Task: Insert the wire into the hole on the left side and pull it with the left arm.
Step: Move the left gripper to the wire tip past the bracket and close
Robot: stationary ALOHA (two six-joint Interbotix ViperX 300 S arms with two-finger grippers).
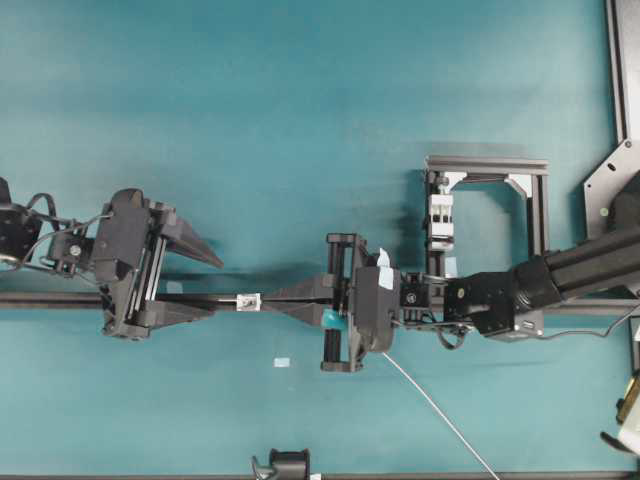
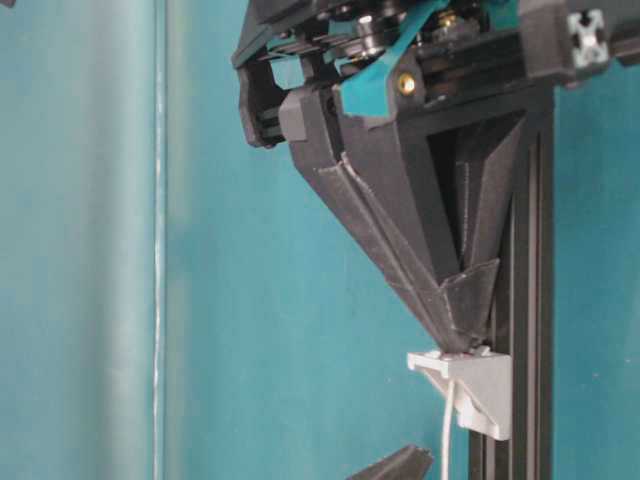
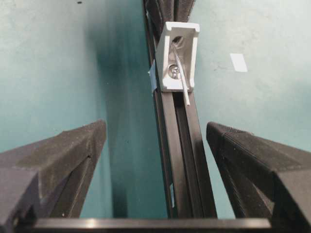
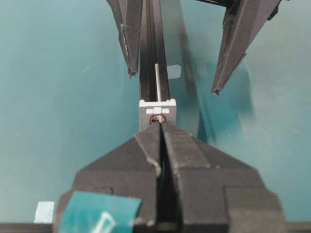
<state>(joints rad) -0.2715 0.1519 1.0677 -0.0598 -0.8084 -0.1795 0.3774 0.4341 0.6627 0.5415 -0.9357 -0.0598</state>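
Note:
The small white block (image 1: 248, 301) sits on the black rail (image 3: 182, 160). Its hole (image 4: 156, 118) has the wire through it. The wire's stiff tip (image 3: 185, 94) pokes out of the block on the left arm's side, also seen past the block (image 4: 158, 82). My right gripper (image 4: 159, 125) is shut on the wire, fingertips against the block. The rest of the wire (image 1: 440, 415) trails toward the front edge. My left gripper (image 3: 155, 131) is open, its fingers (image 3: 73, 155) straddling the rail, a little short of the wire tip.
A black frame with a white clamp piece (image 1: 440, 215) stands behind the right arm. A small pale tape patch (image 1: 281, 362) lies on the teal mat in front of the rail. A black fixture (image 1: 285, 465) sits at the front edge.

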